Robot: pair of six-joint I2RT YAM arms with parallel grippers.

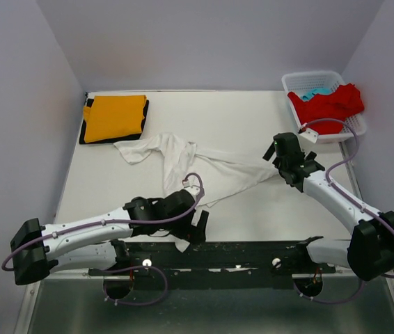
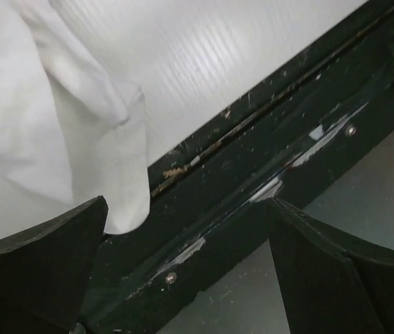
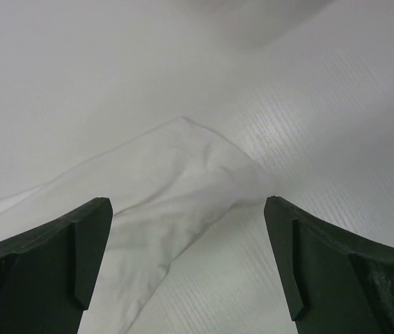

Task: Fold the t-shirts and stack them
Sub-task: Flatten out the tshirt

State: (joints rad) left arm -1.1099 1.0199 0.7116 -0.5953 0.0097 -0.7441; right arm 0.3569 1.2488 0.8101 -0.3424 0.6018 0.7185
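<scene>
Corners seem the point: my left gripper [image 2: 186, 203] gapes wide and empty beside the white t-shirt's [image 1: 183, 163] hem corner at the table's [image 1: 266, 209] six o'clock edge, my right gripper [image 3: 186, 205] equally wide and empty over its pointed tip toward three o'clock. That is likely to stretch it flat. The folded orange t-shirt [image 1: 113, 118] sits at ten o'clock, the red t-shirt [image 1: 329, 104] in the basket [image 1: 312, 75] at two.

Orange shirt [image 1: 113, 118] hides black shirt [image 1: 84, 131] (edges show).
</scene>
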